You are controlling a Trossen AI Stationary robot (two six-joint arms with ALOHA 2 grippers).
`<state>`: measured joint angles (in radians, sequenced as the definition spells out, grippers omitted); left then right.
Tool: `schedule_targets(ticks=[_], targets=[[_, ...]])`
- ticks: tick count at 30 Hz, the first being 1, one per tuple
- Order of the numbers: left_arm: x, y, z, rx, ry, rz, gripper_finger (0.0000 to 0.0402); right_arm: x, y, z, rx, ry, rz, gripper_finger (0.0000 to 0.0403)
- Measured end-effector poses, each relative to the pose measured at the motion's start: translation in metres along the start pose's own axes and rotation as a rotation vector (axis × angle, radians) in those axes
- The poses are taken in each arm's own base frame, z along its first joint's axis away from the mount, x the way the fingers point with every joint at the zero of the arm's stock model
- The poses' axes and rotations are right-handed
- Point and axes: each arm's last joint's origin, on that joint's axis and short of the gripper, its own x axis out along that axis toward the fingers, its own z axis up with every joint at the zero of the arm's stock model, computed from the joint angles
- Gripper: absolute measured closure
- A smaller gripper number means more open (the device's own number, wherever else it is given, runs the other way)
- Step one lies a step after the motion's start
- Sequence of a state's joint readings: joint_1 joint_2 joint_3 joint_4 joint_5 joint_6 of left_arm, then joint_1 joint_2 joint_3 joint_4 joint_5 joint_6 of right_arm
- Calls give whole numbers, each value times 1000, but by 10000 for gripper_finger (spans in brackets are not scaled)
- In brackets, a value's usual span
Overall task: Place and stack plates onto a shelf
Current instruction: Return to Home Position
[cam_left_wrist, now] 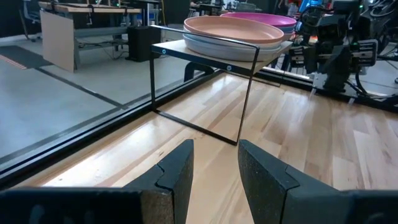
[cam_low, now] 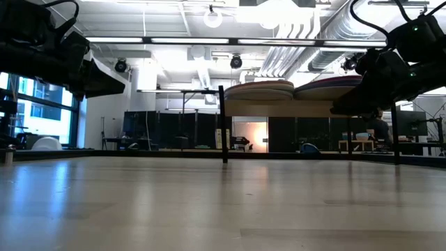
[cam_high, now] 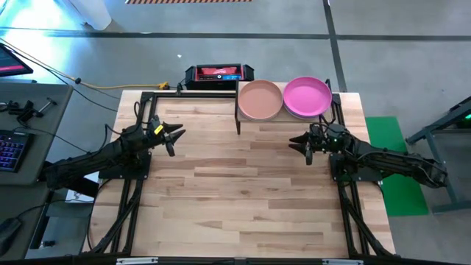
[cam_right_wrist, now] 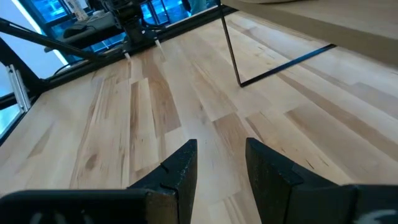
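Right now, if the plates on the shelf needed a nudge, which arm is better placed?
Right, probably. The right gripper hangs open just in front of the shelf, by the magenta plate; the left gripper, also open, sits farther off to the side.

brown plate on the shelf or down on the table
On the shelf. The brown plate tops a stack on the shelf, a white plate directly beneath it, beside the magenta plate.

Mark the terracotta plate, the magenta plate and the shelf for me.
terracotta plate (cam_high: 260, 99), high view, its centre.
magenta plate (cam_high: 307, 96), high view, its centre.
shelf (cam_left_wrist: 205, 58), left wrist view, its front edge.
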<state>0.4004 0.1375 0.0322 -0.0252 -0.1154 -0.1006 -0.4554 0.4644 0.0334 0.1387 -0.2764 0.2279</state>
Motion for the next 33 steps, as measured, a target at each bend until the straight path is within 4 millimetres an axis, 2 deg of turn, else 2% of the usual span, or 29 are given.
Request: schedule_targets(ticks=[10,19,33], targets=[[0,-1,0,1,1,-14,284,0,0,0,0,2,-1,284],[-3,-10,1,9,-14,-104,284,-12,6,6,-32,-98,28,284],[-11,-22,5,7,-76,-243,284,-33,37,14,-124,-282,306,284]])
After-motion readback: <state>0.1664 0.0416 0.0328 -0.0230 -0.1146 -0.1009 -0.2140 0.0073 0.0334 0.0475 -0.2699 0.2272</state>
